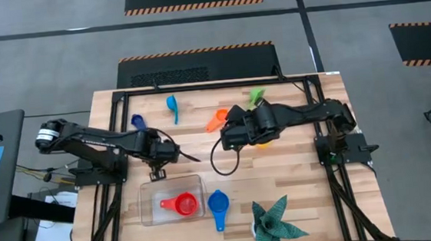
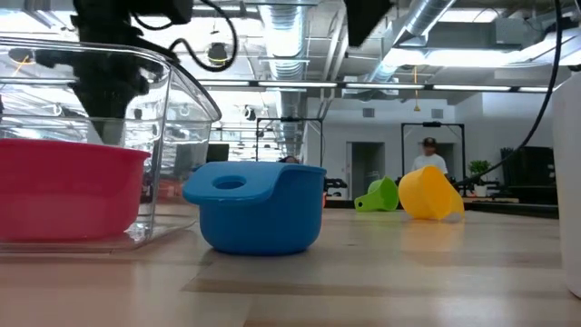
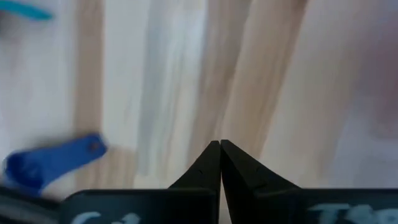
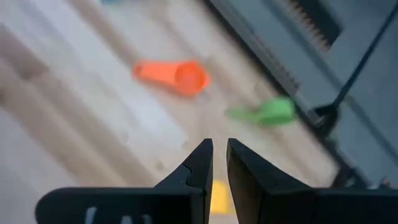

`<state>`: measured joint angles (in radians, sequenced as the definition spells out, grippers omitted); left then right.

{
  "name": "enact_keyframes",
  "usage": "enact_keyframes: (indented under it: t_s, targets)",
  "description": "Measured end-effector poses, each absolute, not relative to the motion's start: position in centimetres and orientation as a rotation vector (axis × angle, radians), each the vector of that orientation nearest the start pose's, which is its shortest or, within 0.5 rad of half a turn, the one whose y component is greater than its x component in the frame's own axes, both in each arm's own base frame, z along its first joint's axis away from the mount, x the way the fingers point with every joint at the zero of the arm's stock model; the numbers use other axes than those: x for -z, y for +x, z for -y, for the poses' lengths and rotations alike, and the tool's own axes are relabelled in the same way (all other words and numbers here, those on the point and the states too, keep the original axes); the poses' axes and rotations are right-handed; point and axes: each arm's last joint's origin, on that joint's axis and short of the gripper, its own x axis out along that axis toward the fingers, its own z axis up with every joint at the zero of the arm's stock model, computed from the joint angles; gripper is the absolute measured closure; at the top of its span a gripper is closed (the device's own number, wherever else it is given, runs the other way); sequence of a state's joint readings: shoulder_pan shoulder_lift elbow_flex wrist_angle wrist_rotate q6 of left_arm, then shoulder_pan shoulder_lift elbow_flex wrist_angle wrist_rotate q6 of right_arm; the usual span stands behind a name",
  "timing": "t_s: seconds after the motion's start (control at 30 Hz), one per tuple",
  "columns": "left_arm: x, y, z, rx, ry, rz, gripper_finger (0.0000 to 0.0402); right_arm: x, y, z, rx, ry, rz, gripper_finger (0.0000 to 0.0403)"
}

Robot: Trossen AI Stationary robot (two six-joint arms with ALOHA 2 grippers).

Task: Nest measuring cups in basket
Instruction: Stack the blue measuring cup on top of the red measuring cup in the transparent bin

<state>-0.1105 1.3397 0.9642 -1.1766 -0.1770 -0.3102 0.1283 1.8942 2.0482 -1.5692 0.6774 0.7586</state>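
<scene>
The clear basket (image 1: 150, 206) (image 2: 182, 100) sits near the table's near edge with the red cup (image 1: 182, 205) (image 2: 64, 186) resting inside on its base. A blue cup (image 1: 218, 205) (image 2: 259, 207) stands on the table just right of it. Farther back lie the dark blue cup (image 1: 138, 123) (image 3: 53, 162), light blue cup (image 1: 172, 105), orange cup (image 1: 216, 120) (image 4: 174, 76) and green cup (image 1: 256, 96) (image 4: 264, 112). The yellow cup (image 2: 431, 193) (image 4: 217, 196) lies tilted under the right arm. My left gripper (image 1: 187, 157) (image 3: 220, 146) hovers shut beyond the basket. My right gripper (image 1: 225, 139) (image 4: 219, 146) hangs mid-table, its fingers a narrow gap apart, empty.
A dark green spiky plant (image 1: 274, 224) stands at the near right of the table. A black cable loops under the right arm (image 1: 219, 162). Bare wood lies between the basket and the far cups. A person stands far back in the room (image 2: 428, 154).
</scene>
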Motion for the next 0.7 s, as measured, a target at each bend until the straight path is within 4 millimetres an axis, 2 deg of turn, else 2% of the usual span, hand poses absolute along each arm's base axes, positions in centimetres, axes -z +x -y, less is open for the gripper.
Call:
enact_keyframes:
  t_s: [0.1, 0.23, 0.47, 0.57, 0.7]
  targets:
    - [-24.3, 19.6, 1.8, -0.315, -0.018, -1.478, 0.0401, -34.5, 35.0, -2.0, 0.847, 0.099, -1.161, 0.0333]
    - [-26.6, 17.4, 1.5, -0.348, -0.051, -1.346, 0.0401, -32.8, 35.6, -1.1, 0.746, 0.143, -1.25, 0.0333]
    - [-30.1, 12.8, 0.6, -0.451, -0.141, -1.048, 0.0401, -30.1, 38.5, -1.3, 0.384, 0.184, -1.172, 0.0333]
    - [-30.9, 11.1, 0.4, -0.475, -0.197, -0.953, 0.0401, -28.7, 39.1, -2.1, 0.231, 0.174, -1.157, 0.0333]
    - [-31.5, 9.6, 0.2, -0.473, -0.245, -0.876, 0.0401, -26.5, 39.5, -2.9, 0.115, 0.193, -1.14, 0.0333]
